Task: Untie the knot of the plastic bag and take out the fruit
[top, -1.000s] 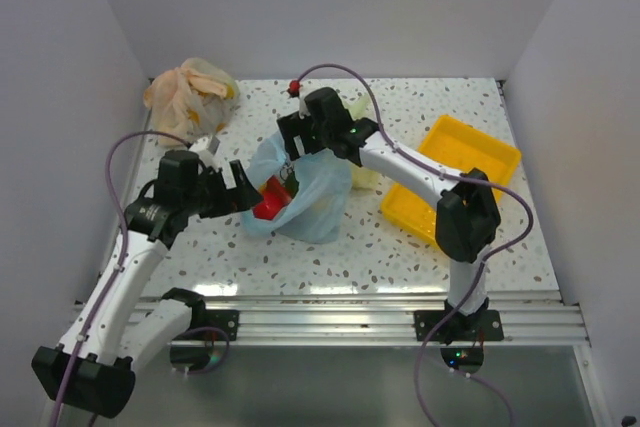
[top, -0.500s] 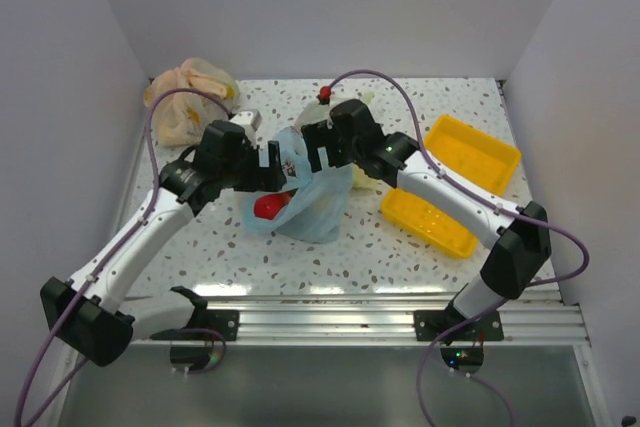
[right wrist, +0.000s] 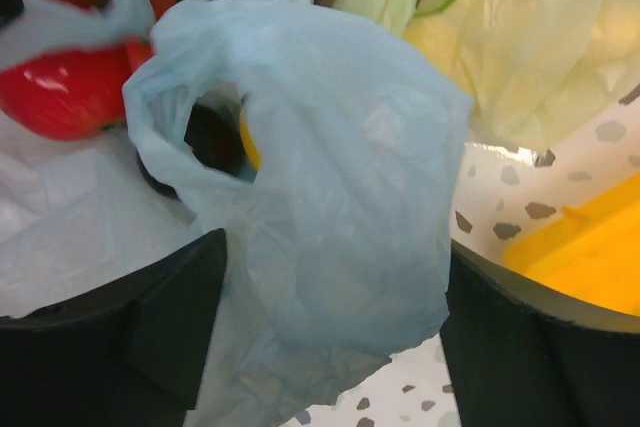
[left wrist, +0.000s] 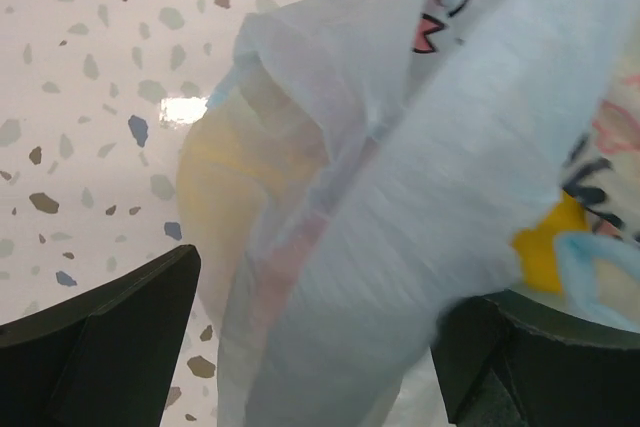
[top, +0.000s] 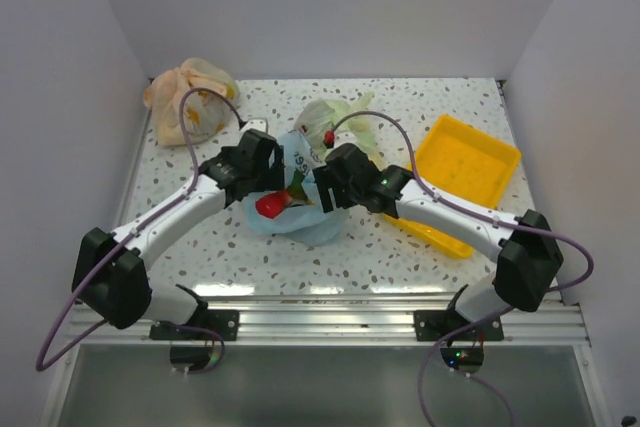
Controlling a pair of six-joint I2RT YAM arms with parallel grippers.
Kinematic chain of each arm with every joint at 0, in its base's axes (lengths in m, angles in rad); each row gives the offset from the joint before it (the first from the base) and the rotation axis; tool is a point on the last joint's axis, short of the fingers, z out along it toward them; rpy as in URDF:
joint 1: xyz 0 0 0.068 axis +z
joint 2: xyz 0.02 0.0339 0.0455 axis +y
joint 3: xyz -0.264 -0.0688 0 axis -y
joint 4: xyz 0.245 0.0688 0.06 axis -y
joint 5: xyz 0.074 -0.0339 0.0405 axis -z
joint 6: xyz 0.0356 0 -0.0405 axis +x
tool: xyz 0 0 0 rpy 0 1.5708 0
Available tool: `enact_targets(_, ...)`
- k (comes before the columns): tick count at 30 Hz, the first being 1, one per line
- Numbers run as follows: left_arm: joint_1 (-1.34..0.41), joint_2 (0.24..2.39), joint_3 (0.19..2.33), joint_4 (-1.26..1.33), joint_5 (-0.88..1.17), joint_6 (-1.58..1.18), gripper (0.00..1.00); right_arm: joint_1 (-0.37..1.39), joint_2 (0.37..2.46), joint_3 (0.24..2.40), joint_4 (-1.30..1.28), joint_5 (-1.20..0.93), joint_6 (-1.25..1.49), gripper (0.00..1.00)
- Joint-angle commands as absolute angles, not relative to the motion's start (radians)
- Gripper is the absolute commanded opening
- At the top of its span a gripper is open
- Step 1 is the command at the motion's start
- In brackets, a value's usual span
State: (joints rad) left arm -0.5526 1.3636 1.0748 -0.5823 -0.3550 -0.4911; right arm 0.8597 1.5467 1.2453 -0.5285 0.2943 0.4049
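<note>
On a speckled white table [top: 400,247] between pale walls [top: 330,7], the light blue plastic bag [top: 305,225] sits centre, red fruit [top: 270,206] showing, with left gripper [left wrist: 320,347] at its 10 o'clock and right gripper [right wrist: 335,297] at 2 o'clock, both spread open.

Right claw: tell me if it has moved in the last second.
Yes. The right claw has come back toward the arm bases, from level with the yellow tray's far corner to level with its middle.

We see a pale blue plastic bag [top: 312,222] with pink-and-white print, a red fruit [top: 268,206], a yellow tray [top: 470,162], and a white bench [top: 350,259] speckled grey-brown.
</note>
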Motion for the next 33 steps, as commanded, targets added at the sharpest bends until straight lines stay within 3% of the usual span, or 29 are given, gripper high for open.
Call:
enact_targets(1,-0.551,1.402,1.032,-0.468,-0.505,-0.554,0.92,0.864,1.438,1.149,-0.512,0.321,0.462,0.78)
enact_targets(3,-0.54,1.417,1.016,-0.451,-0.515,-0.571,0.83,0.864,1.407,1.062,-0.492,0.318,0.466,0.67)
enact_targets(4,-0.522,1.428,1.009,-0.445,-0.52,-0.574,0.79,0.865,1.396,1.033,-0.488,0.318,0.471,0.54)
enact_targets(6,-0.496,1.428,0.987,-0.44,-0.519,-0.578,0.65,0.864,1.37,0.957,-0.491,0.328,0.474,0.39)
enact_targets(7,-0.465,1.421,0.977,-0.439,-0.509,-0.578,0.6,0.862,1.364,0.936,-0.495,0.339,0.482,0.25)
enact_targets(8,-0.447,1.413,0.967,-0.437,-0.505,-0.577,0.48,0.859,1.355,0.918,-0.502,0.348,0.486,0.19)
enact_targets(10,-0.385,1.37,0.928,-0.436,-0.473,-0.575,0.34,0.839,1.347,0.868,-0.506,0.351,0.495,0.1)
enact_targets(14,-0.321,1.272,0.862,-0.434,-0.427,-0.552,0.06,0.816,1.344,0.857,-0.554,0.38,0.489,0.04)
enact_targets(16,-0.319,1.234,0.836,-0.437,-0.353,-0.532,0.03,0.818,1.347,0.871,-0.554,0.368,0.468,0.05)
enact_targets(18,-0.321,1.217,0.809,-0.431,-0.272,-0.509,0.0,0.821,1.336,0.897,-0.549,0.344,0.436,0.12)
enact_targets(19,-0.321,1.2,0.798,-0.425,-0.193,-0.503,0.0,0.822,1.307,0.906,-0.545,0.318,0.405,0.24)
enact_targets(21,-0.321,1.184,0.772,-0.425,-0.132,-0.502,0.0,0.831,1.269,0.949,-0.543,0.298,0.371,0.4)
enact_targets(22,-0.321,1.169,0.764,-0.429,-0.088,-0.503,0.0,0.837,1.24,0.972,-0.549,0.293,0.338,0.54)
enact_targets(25,-0.321,1.138,0.749,-0.449,-0.046,-0.52,0.0,0.856,1.216,1.09,-0.601,0.281,0.27,0.74)
enact_targets(27,-0.321,1.124,0.749,-0.457,-0.037,-0.535,0.0,0.868,1.212,1.184,-0.643,0.267,0.239,0.81)
enact_targets(30,-0.322,1.111,0.758,-0.468,-0.021,-0.549,0.0,0.897,1.223,1.287,-0.658,0.239,0.198,0.82)
enact_targets(32,-0.322,1.111,0.765,-0.474,-0.023,-0.554,0.0,0.917,1.245,1.337,-0.638,0.204,0.167,0.78)
enact_targets(33,-0.322,1.109,0.768,-0.476,-0.021,-0.555,0.0,0.933,1.256,1.347,-0.624,0.16,0.16,0.72)
